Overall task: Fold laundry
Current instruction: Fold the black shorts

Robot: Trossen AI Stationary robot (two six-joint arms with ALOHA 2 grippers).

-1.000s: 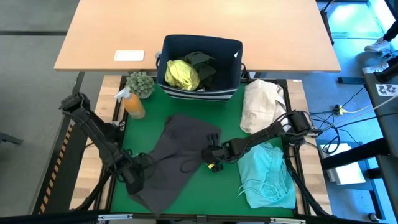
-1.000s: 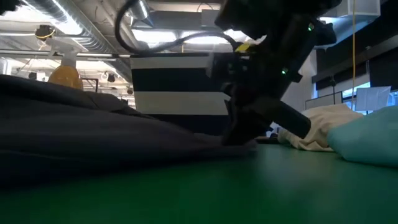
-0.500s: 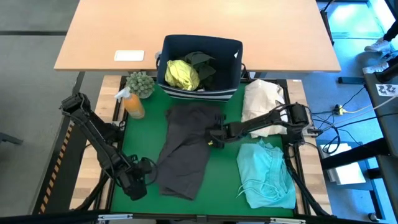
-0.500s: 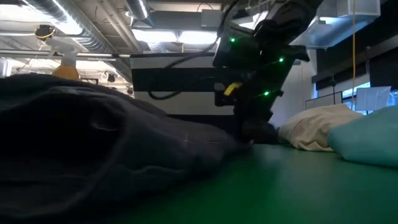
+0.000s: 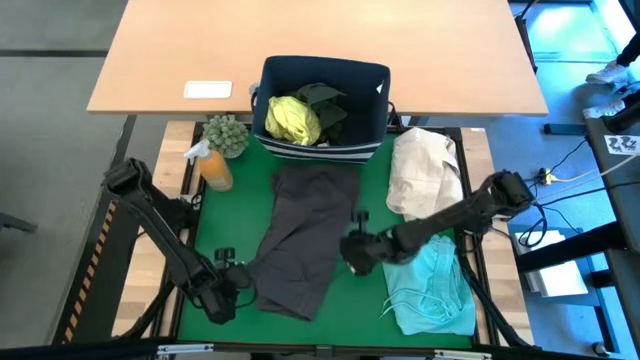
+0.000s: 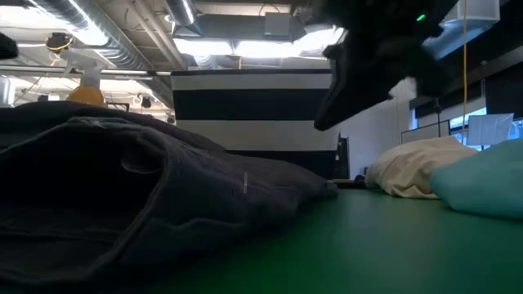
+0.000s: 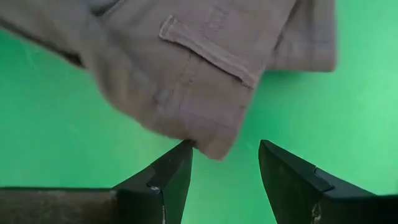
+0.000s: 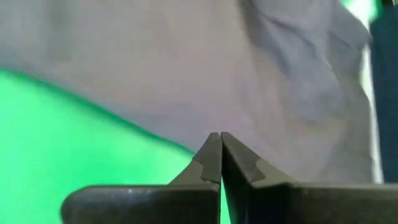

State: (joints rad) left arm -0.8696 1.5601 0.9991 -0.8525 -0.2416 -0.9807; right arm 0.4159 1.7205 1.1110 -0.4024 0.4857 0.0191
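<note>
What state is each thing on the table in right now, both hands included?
Charcoal grey garment: folded lengthwise, flat on the green mat, not held.
Turquoise garment: lying loosely rumpled on the mat.
Yellow-green shirt: crumpled in the navy bin.
Cream bundle: heaped, untouched.
Spray bottle: upright.
Left hand: open, at the grey garment's corner.
Right hand: shut, empty, beside the grey garment.

Charcoal grey garment [image 5: 303,238], turquoise garment [image 5: 432,285], green mat [image 5: 226,215], navy striped-base bin [image 5: 322,110].
</note>
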